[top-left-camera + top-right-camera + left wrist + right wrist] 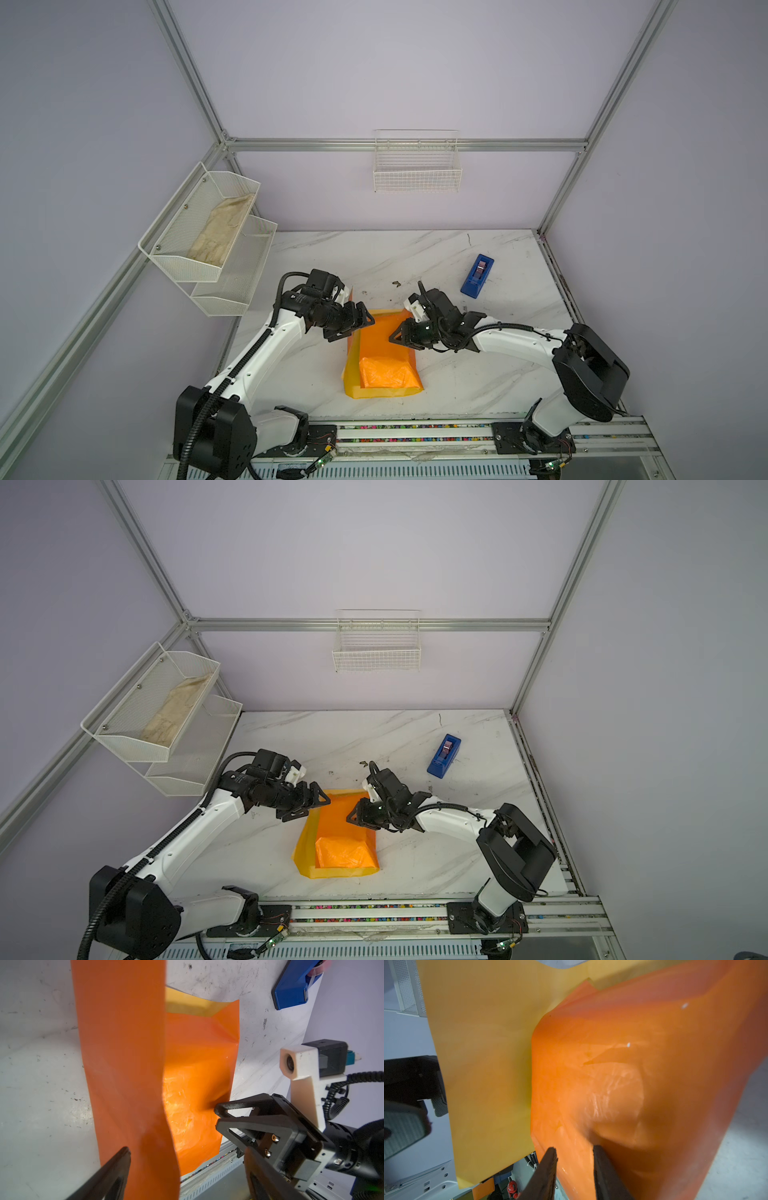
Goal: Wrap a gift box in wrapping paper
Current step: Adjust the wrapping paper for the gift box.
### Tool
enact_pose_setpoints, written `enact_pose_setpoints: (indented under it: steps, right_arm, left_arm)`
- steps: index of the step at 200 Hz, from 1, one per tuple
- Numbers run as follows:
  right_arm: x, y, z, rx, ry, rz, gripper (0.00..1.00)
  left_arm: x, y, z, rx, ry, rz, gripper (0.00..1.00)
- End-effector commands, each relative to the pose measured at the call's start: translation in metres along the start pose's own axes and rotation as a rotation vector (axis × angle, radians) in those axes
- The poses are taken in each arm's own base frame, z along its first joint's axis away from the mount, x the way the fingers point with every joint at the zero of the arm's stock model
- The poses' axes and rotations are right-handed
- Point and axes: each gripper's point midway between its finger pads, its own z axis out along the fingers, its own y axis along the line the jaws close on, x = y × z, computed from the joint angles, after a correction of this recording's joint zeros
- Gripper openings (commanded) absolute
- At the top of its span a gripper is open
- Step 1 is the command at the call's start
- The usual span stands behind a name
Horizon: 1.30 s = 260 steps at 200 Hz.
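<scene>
The wrapping paper (386, 353) (338, 837) lies folded on the marble table between both arms, glossy orange side up with yellow edges showing. A raised lump sits at its near end; the gift box is hidden. My left gripper (357, 328) (187, 1151) is open at the paper's left edge. An upright orange flap (124, 1064) stands between its wide fingers, close to one finger. My right gripper (392, 338) (574, 1148) has its jaws a little apart. Its tips push into the orange paper (633, 1064) from the right, seen in the left wrist view too, gripper (216, 1118).
A blue tape dispenser (477, 276) (444, 756) (295, 987) stands on the table at the back right. A two-tier white mesh shelf (174, 249) holding a beige cloth (222, 232) hangs on the left wall. A white wire basket (417, 166) hangs on the back wall.
</scene>
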Motion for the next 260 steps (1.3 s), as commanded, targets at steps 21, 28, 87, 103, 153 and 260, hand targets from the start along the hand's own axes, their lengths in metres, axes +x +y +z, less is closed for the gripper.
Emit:
enact_pose_setpoints:
  steps: [21,28,87,103,153,260]
  right_arm:
    - [0.017,-0.027,0.008,0.078,0.051,0.04,0.34]
    - [0.017,-0.027,0.007,0.079,0.052,0.04,0.34]
    - [0.016,-0.029,0.008,0.086,0.048,0.041,0.33]
    - [0.017,-0.031,0.009,0.09,0.051,0.043,0.32]
    - [0.016,-0.034,0.013,0.091,0.048,0.049,0.31]
    - [0.018,-0.036,0.015,0.079,0.046,0.063,0.3]
  left_arm:
    - [-0.012,-0.009,-0.017,-0.06,-0.049,0.073,0.51]
    - [-0.012,-0.01,-0.019,-0.061,-0.052,0.077,0.44]
    - [-0.013,-0.024,-0.029,-0.046,-0.055,0.087,0.11]
    - [-0.013,-0.034,-0.031,-0.014,-0.046,0.076,0.08]
    - [-0.015,-0.063,-0.022,0.129,-0.017,0.009,0.04]
    - [0.006,-0.056,0.062,0.088,0.148,-0.052,0.05]
